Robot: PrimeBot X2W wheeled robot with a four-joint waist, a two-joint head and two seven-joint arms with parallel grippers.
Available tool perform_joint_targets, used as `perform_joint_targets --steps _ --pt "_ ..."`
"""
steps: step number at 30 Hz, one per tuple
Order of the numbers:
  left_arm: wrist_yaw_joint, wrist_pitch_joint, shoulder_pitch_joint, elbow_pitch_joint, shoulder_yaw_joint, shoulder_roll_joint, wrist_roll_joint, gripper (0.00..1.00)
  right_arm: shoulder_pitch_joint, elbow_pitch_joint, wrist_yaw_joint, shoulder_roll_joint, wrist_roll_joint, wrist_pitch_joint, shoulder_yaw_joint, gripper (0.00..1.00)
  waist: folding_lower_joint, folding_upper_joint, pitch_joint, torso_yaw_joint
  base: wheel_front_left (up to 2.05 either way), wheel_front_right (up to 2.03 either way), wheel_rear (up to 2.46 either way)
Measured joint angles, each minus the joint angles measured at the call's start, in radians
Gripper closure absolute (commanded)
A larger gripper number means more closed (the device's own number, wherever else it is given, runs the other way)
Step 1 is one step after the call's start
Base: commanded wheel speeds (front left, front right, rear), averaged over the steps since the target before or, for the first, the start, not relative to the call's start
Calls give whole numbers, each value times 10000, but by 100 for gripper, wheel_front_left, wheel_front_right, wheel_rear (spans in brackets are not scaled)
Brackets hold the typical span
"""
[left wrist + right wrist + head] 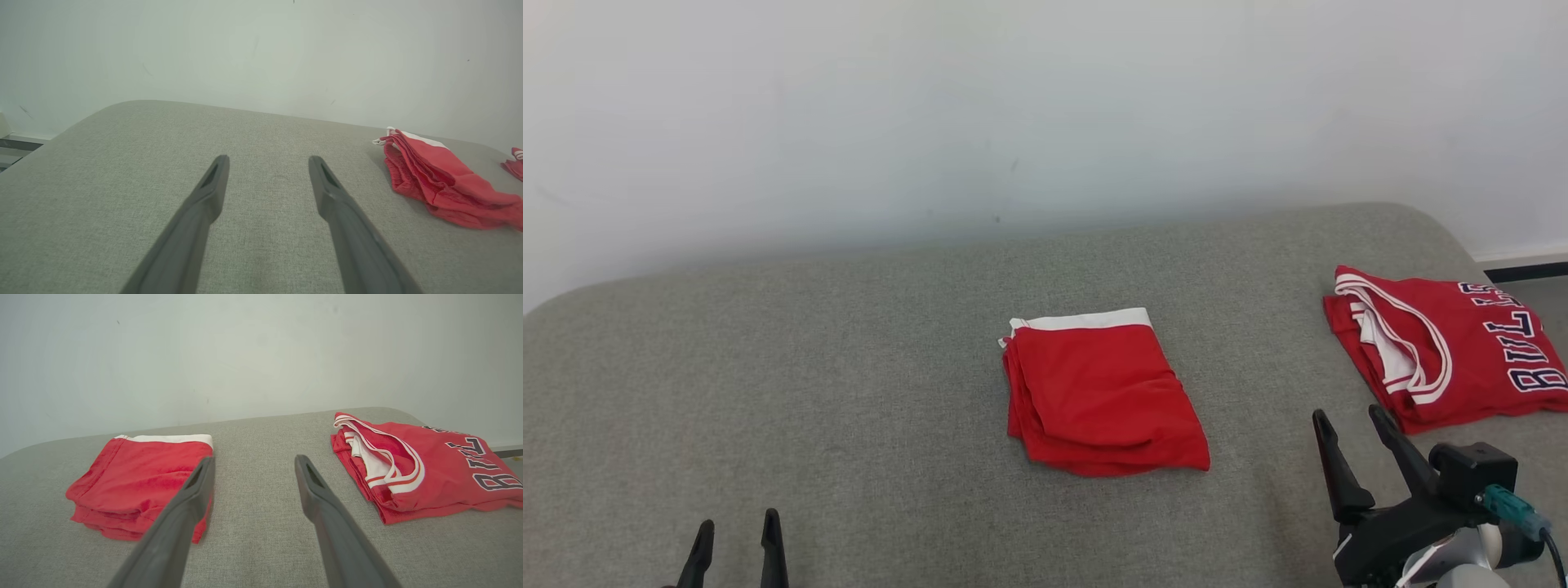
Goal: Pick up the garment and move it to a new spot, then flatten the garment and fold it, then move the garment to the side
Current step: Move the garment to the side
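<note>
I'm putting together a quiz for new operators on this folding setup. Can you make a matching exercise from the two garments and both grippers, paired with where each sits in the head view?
Things
1. red shorts
2. red jersey
3. left gripper
4. right gripper

Places and states
A. lower right, open
B. middle of the grey cushion, folded, white band at the far edge
C. lower left, open
D. far right, folded, dark lettering

Pairs: 1-B, 2-D, 3-C, 4-A

Soft cloth garment [1107,392] on cushion [849,367] w/ matt rough weave.
</note>
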Motion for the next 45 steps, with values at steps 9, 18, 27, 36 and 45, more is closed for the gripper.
perform_joint_targets --steps 9,18,27,36,45 --pt "-36 0 96 10 40 -8 4 0 -80 -6 0 -111 203 4 186 0 2 0 -94 117 0 0 0" --pt "-44 0 114 8 46 -10 42 0 -59 -19 0 -136 194 -56 161 0 1 0 -39 189 0 0 0" --pt "-29 0 41 -12 -138 -13 42 0 -66 84 0 -82 178 19 234 0 1 0 59 282 0 0 0" --pt "-35 0 -192 -44 -746 -17 75 0 -1465 859 0 -420 1264 2790 1206 0 1 2 238 730 0 0 0" --pt "-92 0 -960 -328 -1333 -17 -13 0 -4374 2800 0 -485 2048 5680 1254 0 3 2 1013 1390 0 0 0"
